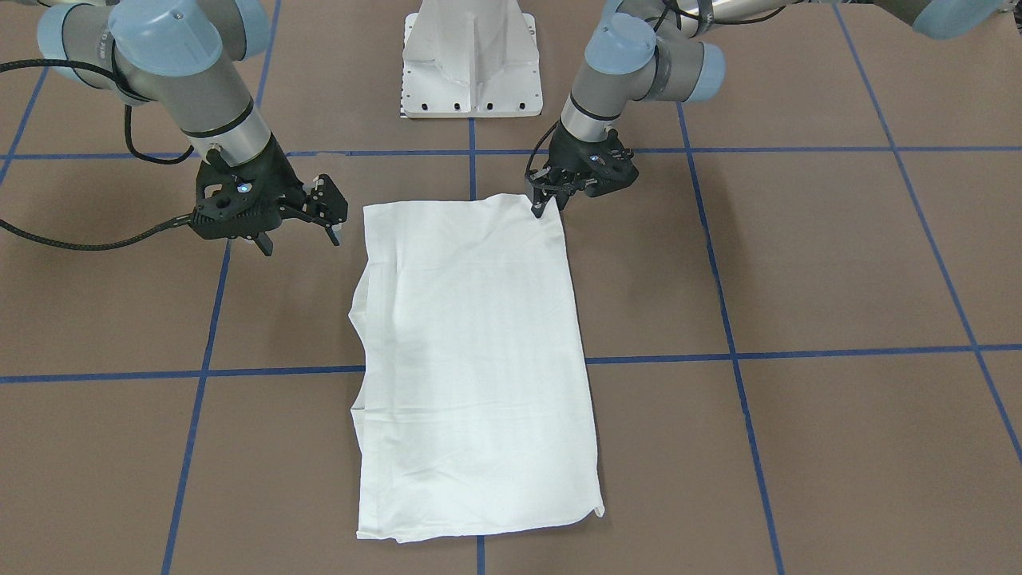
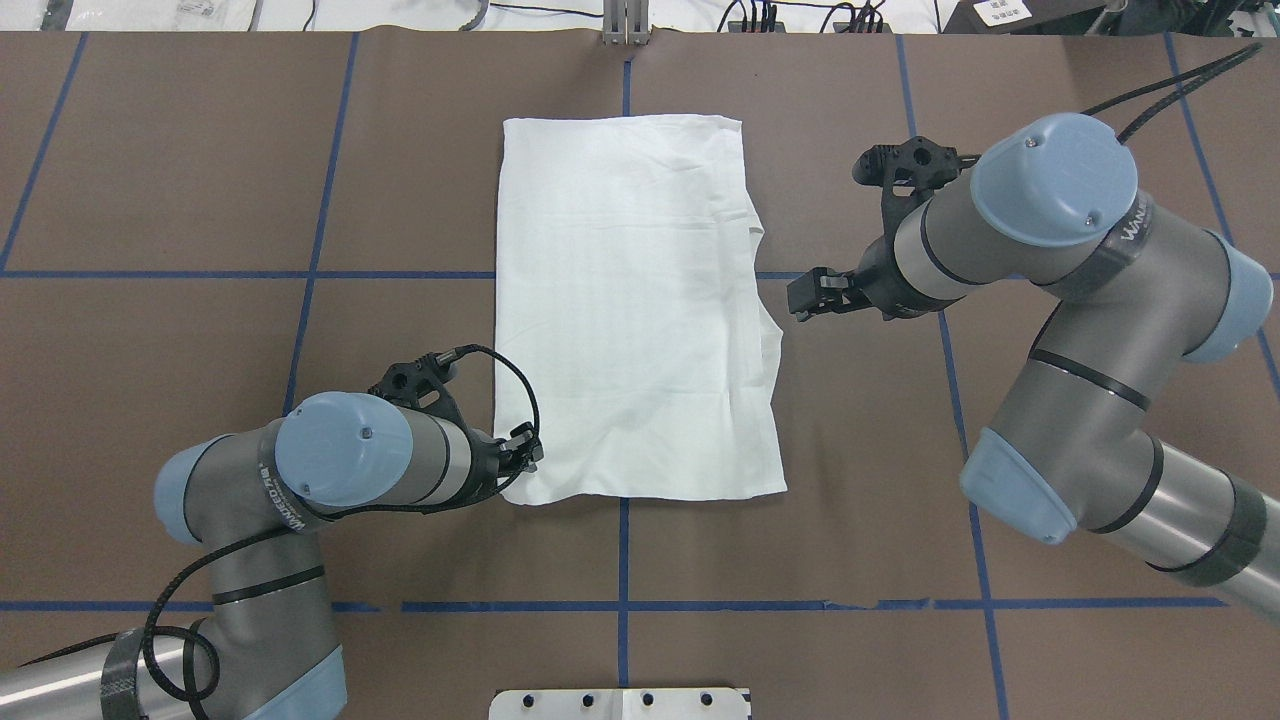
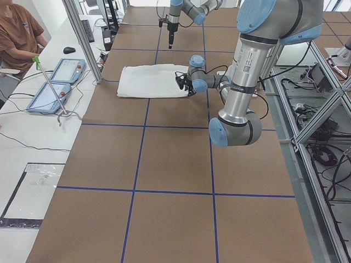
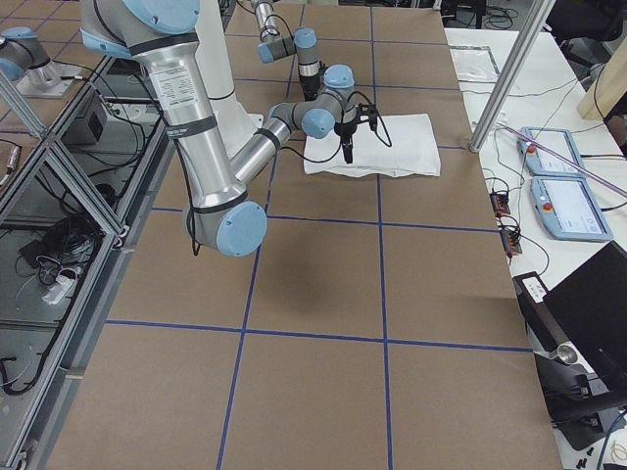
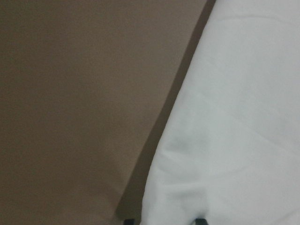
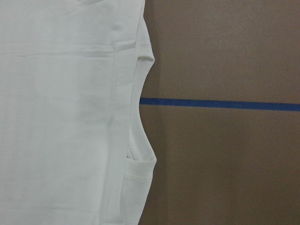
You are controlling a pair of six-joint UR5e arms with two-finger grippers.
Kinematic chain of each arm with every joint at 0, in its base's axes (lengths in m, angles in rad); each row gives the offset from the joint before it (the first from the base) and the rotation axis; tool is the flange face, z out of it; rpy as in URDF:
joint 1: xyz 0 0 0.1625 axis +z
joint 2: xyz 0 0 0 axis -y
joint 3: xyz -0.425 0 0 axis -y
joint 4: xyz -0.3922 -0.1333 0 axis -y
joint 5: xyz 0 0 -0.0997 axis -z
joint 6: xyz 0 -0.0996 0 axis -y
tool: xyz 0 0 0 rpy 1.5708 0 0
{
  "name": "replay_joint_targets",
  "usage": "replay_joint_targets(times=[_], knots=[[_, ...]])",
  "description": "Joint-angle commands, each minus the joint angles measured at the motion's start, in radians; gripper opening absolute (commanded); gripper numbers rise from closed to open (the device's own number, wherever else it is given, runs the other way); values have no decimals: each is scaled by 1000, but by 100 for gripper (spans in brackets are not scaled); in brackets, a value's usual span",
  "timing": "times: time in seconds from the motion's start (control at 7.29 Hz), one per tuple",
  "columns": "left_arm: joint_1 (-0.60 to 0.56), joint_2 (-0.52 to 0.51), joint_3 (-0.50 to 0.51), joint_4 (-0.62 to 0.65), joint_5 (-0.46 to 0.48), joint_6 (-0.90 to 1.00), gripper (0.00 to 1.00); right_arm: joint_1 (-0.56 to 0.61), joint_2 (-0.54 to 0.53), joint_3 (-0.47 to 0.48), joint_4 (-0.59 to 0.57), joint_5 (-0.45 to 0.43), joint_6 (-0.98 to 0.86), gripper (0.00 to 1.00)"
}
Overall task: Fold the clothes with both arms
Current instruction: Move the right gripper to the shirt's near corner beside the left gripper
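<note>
The white T-shirt (image 1: 471,359) lies flat on the tabletop (image 1: 838,263) as one long rectangle with its sleeves tucked in, so the lengthwise folds look done and a crosswise fold looks to be next.

The left arm (image 1: 631,68) is down at the robot-end corner. Its jaws are half open at that corner, not yet closed on the cloth, and the rest of the cloth runs away from them. The right arm (image 1: 184,72) holds its jaws spread wide, off the opposite long edge, touching nothing, with bare tabletop under them.

I'd say the next move needs those wide jaws to come in over the matching corner and both pairs to close. Then both arms can lift together and carry that end across to the far one, keeping level so the thin cotton doesn't skew.

The tabletop is brown with a grid of blue tape. The white pedestal (image 1: 471,64) stands behind the jaws. Off to one side, a person (image 3: 19,33) sits at a bench with two control tablets (image 3: 55,82).
</note>
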Motion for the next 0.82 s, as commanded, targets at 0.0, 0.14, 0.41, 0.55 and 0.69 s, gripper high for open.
replay_joint_targets(times=[0.0, 0.14, 0.41, 0.55, 0.69], knots=[[1, -1, 7, -3, -3, -1, 53, 0, 0, -2, 0, -1, -5, 100], [2, -6, 18, -6, -3, -1, 53, 0, 0, -4, 0, -3, -5, 100], [4, -15, 26, -5, -5, -1, 51, 0, 0, -4, 0, -1, -5, 100], [2, -17, 15, -3, -6, -1, 44, 0, 0, -4, 0, -1, -5, 100], [4, -18, 13, -1, -8, -1, 40, 0, 0, -4, 0, -1, -5, 100]])
